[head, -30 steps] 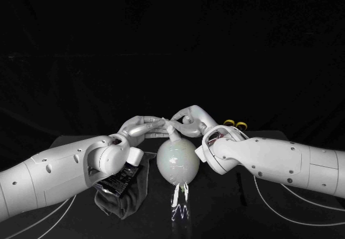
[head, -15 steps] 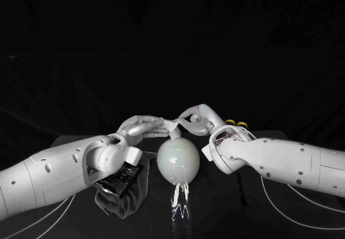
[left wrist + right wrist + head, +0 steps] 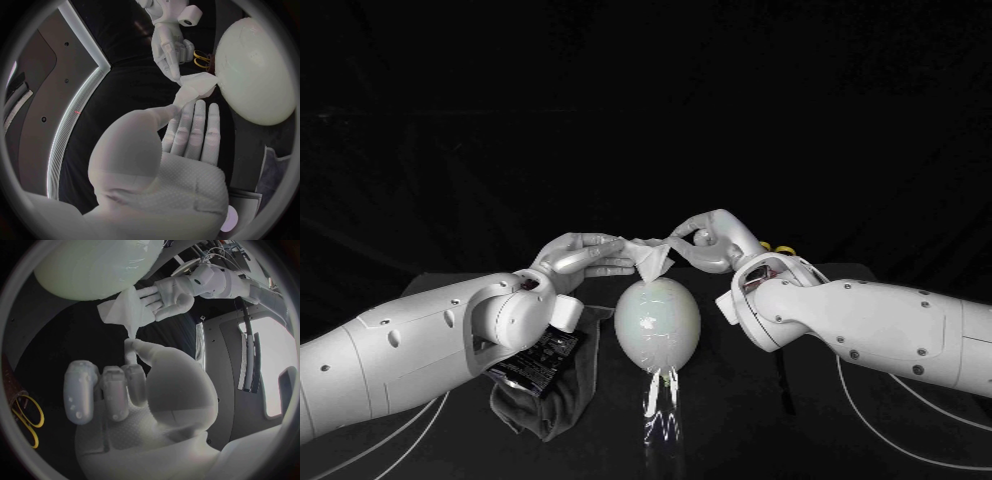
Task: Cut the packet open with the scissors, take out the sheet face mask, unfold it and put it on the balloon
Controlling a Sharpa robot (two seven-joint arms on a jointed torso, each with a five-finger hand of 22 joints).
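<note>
Sheet face mask (image 3: 648, 256): small white crumpled wad, not spread out, held in the air just above the far end of the balloon (image 3: 656, 322). Whether it touches the balloon cannot be told.

Left hand (image 3: 581, 254): holds one side of the mask. The left wrist view shows the thumb pressing the mask against flat, straight fingers (image 3: 199, 125).

Right hand (image 3: 713, 240): pinches the other side of the mask at a fingertip. The right wrist view shows one finger raised to the mask and the rest curled in toward the palm. The two hands face each other, close together, with the mask between them.

Balloon: pale, egg-shaped, lying lengthwise on the black table (image 3: 747, 425) between the two forearms.

Packet (image 3: 535, 358): black and glossy, lying on a dark cloth (image 3: 538, 410) beside the balloon, partly under the left arm.

Scissors (image 3: 783, 250): yellow handles show behind the right wrist, well apart from the mask. Blades hidden.
</note>
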